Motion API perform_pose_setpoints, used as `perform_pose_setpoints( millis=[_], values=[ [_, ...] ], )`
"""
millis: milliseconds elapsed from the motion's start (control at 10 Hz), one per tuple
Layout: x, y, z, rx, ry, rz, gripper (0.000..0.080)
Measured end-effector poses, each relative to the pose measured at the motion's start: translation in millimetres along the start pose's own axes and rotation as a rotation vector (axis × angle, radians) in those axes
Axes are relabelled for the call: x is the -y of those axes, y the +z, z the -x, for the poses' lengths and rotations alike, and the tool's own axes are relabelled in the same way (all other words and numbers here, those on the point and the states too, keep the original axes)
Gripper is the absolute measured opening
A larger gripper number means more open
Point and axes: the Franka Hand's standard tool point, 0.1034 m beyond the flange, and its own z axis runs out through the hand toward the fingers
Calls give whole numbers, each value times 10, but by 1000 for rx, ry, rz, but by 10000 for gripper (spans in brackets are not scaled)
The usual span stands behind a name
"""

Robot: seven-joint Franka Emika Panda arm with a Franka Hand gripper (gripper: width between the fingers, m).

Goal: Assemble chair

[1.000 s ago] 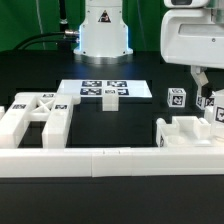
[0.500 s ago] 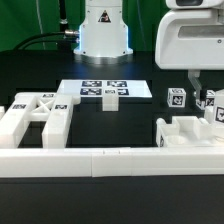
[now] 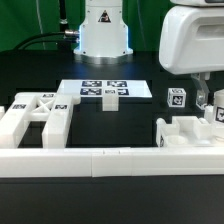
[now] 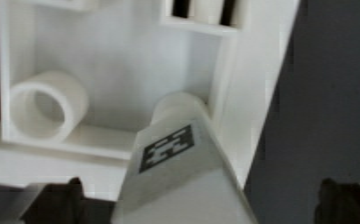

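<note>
Several chunky white chair pieces lay in two groups on the black desk (image 3: 112,128): an X-braced panel (image 3: 36,104) joined to square posts on the exterior view's left, and a boxy open frame (image 3: 188,134) on the exterior view's right, with a small tagged block (image 3: 177,97) standing just behind that frame. The wrist view showed a slim tagged post (image 4: 173,150) rising against the frame's inner wall, beside a round ring-shaped socket (image 4: 49,106). The jaws hung spread wide above the right-hand group, one dark tip on each side of that post, with clear gaps and nothing gripped. The marker board (image 3: 105,90) lay flat between the two groups, farther back. A long low border rail (image 3: 100,161) ran across the front of the desk, and the arm's white base (image 3: 103,30) stood behind the board.
</note>
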Motion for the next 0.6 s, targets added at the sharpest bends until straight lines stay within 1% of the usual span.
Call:
perform_pose_setpoints(
  millis=[100, 300, 400, 500, 600],
  values=[
    [-7, 3, 2, 1, -80, 5, 649],
    [-37, 7, 10, 2, -218, 5, 649],
    [-36, 7, 10, 2, -216, 5, 621],
    [-37, 7, 10, 2, -215, 5, 621],
    [-35, 7, 9, 1, -201, 3, 485]
  ],
)
